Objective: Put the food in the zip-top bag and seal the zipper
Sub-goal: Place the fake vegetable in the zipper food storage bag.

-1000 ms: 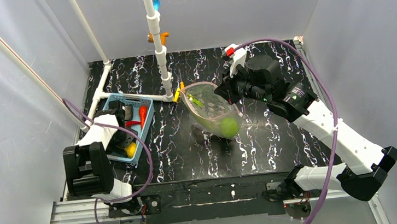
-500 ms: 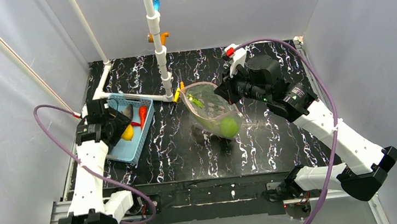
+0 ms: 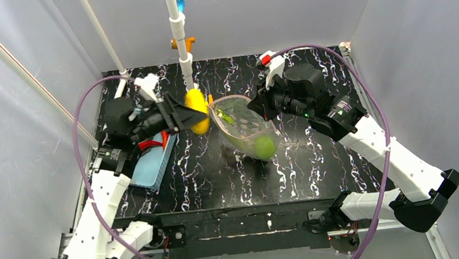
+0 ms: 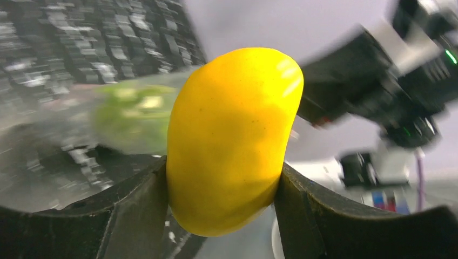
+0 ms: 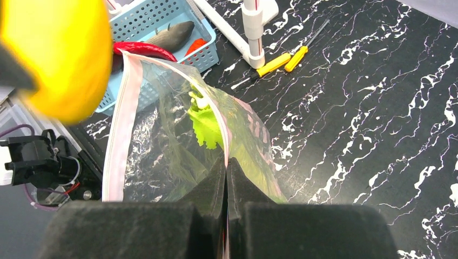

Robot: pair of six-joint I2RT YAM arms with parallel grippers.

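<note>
Grey walls [image 3: 30, 60] stand around a black desk [image 3: 206, 176] with white streaks. The left claw [image 4: 221, 170] pinches the yellow fruit [image 3: 197, 107] in the air, just beside the mouth of the zip-top bag [image 3: 246, 131]. The right claw [image 5: 227, 167] is pressed together on the bag's rim, holding it up; a green apple [image 3: 265, 146] lies inside. I think the fruit should go right over the mouth, past the pink zipper [image 5: 121, 108], then drop low. A blue basket [image 3: 154, 168] sits at the desk's left.

Fruit [image 3: 197, 110] just left of bag [image 3: 244, 125]; apple [image 3: 265, 146] inside
</note>
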